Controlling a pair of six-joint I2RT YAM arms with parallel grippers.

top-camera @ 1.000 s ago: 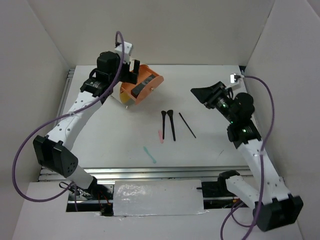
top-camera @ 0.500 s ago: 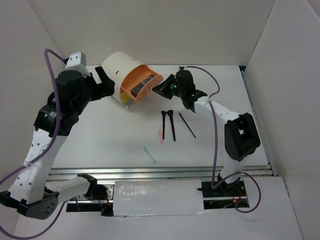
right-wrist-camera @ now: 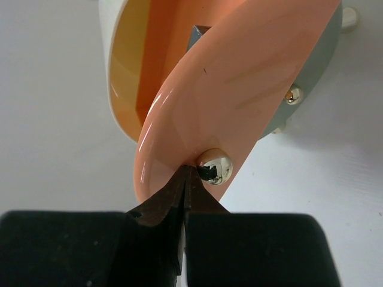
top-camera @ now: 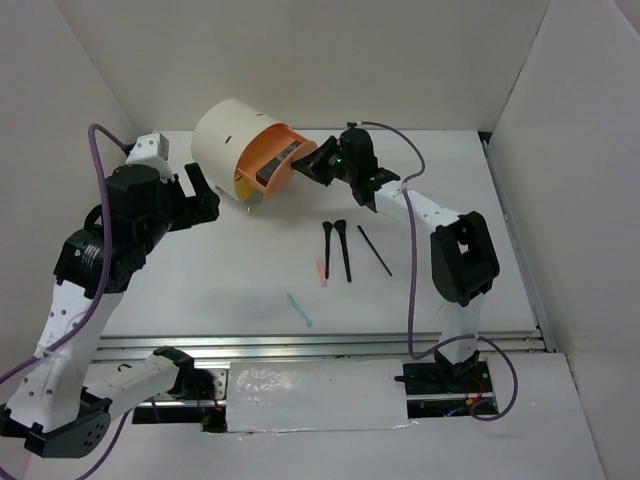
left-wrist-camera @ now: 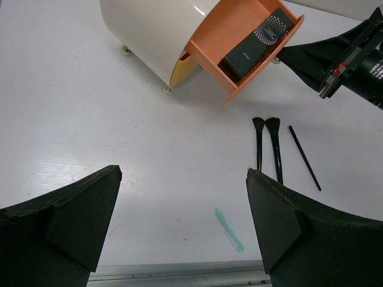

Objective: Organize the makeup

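The dark grey case (top-camera: 278, 162) lies in the open orange drawer (top-camera: 262, 160) of the cream cylindrical box (top-camera: 225, 135); it also shows in the left wrist view (left-wrist-camera: 256, 43). Two black brushes (top-camera: 338, 248), a thin black stick (top-camera: 375, 250), a pink stick (top-camera: 322, 271) and a teal stick (top-camera: 300, 310) lie on the table. My right gripper (top-camera: 312, 165) is shut, its tips (right-wrist-camera: 190, 169) pressed on the drawer front (right-wrist-camera: 239, 89) beside the silver knob (right-wrist-camera: 215, 165). My left gripper (top-camera: 203, 195) is open and empty, left of the box, high above the table (left-wrist-camera: 184, 173).
White walls enclose the table on the left, back and right. A metal rail (top-camera: 320, 345) runs along the near edge. The box stands on small feet (left-wrist-camera: 167, 89) at the back left.
My left arm has pulled back from the box to the left. My right arm has swung across to the drawer front. The box has shifted slightly left and back.
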